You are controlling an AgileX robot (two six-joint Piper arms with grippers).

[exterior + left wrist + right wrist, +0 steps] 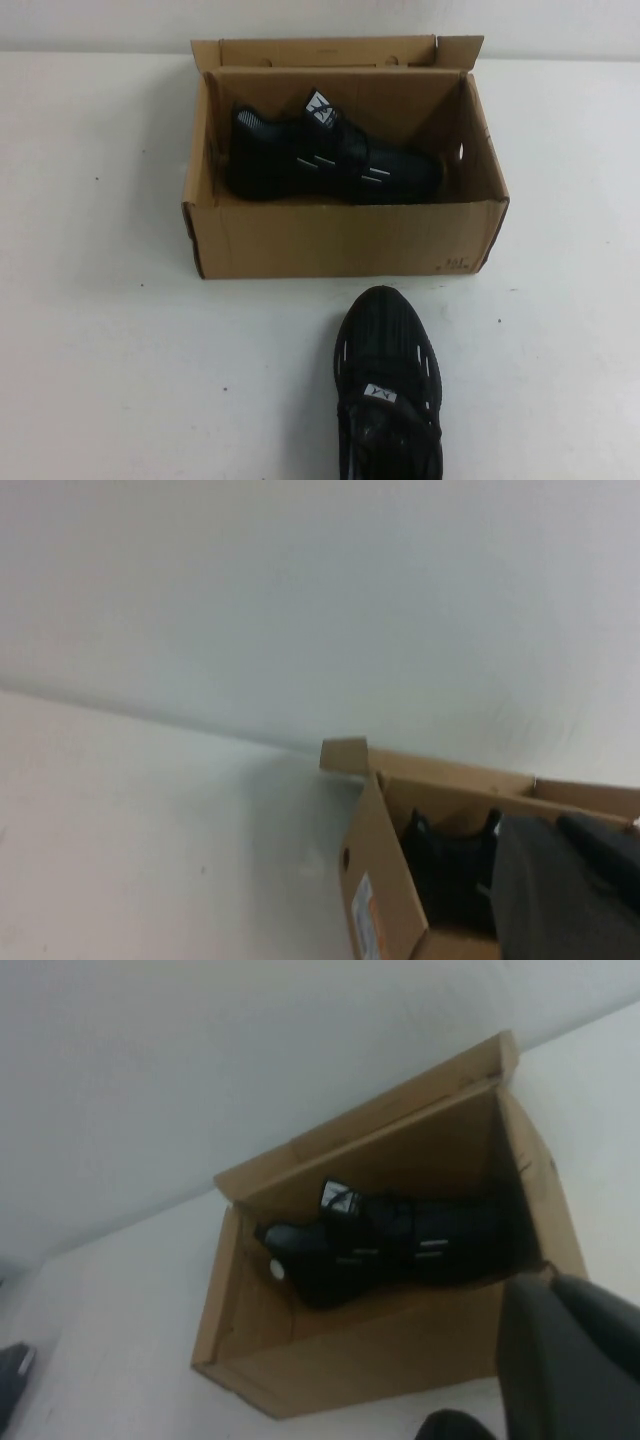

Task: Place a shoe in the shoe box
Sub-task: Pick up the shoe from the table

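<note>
Lying inside the shoe box (330, 240), one shoe (335, 160) sits beyond both closed, empty claws: left claw (565, 890), right claw (570, 1360); second sneaker (390, 385) rests on the desk (120, 350).

A bare test bench or lab setup is suggested rather than a home or shop. A plain white table (120, 350) is seen, backed directly by a plain white wall (300, 600), and no furniture, shelving or decoration is shown in any view. Only staged items are laid out: an open cardboard box (340, 240) with one black shoe (330, 160) lying inside, and a second shoe (390, 390) set on the table just in front of the box. The surface is marked by only a few small dark specks. The exact kind of room cannot be told.
</note>
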